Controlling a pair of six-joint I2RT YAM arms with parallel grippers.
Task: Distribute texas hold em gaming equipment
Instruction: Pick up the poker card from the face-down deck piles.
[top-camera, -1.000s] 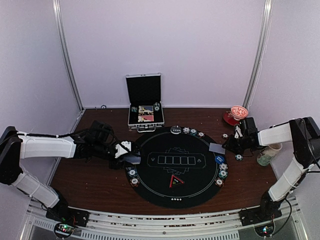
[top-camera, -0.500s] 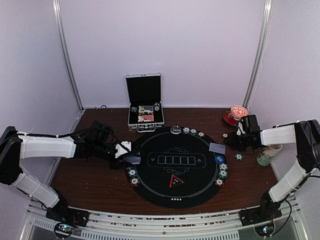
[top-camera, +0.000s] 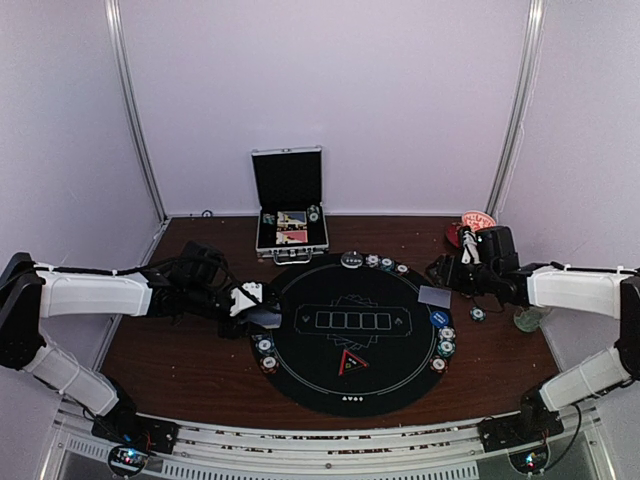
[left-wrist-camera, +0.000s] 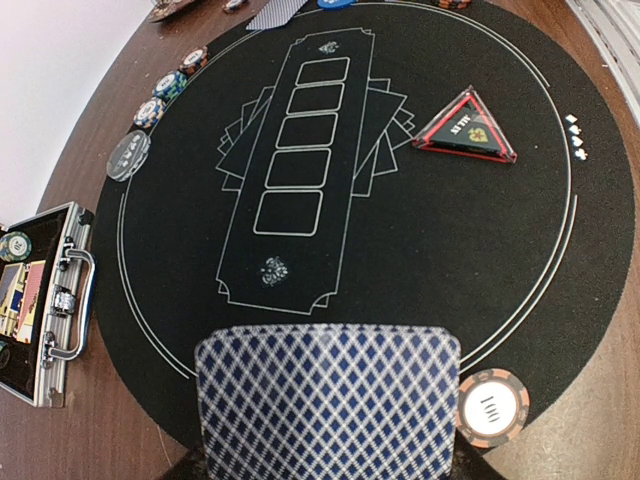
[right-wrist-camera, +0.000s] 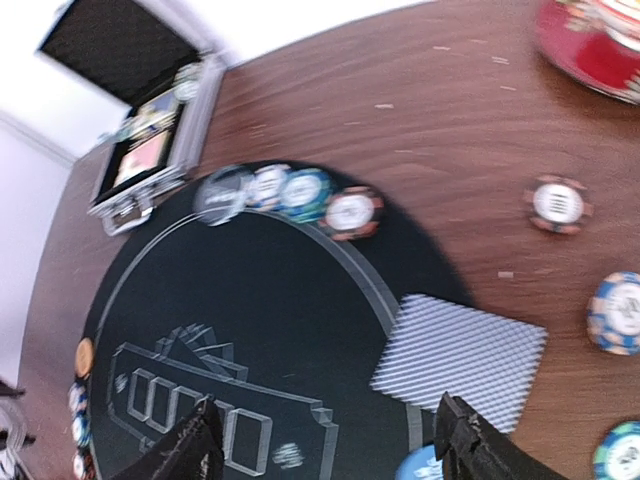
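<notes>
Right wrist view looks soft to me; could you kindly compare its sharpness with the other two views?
Right wrist: blurred throughout, chips smeared, striped card still legible. Left wrist: mat markings crisp, diamond-backed deck slightly soft near the lens. Top external: even light, no glare, case readable.

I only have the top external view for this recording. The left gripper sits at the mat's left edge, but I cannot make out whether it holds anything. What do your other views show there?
Observer: The left wrist view shows the left gripper shut on a deck of cards with a blue diamond-patterned back, over the edge of the mat.
Operator: And on the right side?
Observer: In the right wrist view the right gripper is open and holds nothing. A card lies flat below it.
Operator: Where exactly does it lie?
Observer: Across the mat's rim, partly on the black mat and partly on the wooden table.
</notes>
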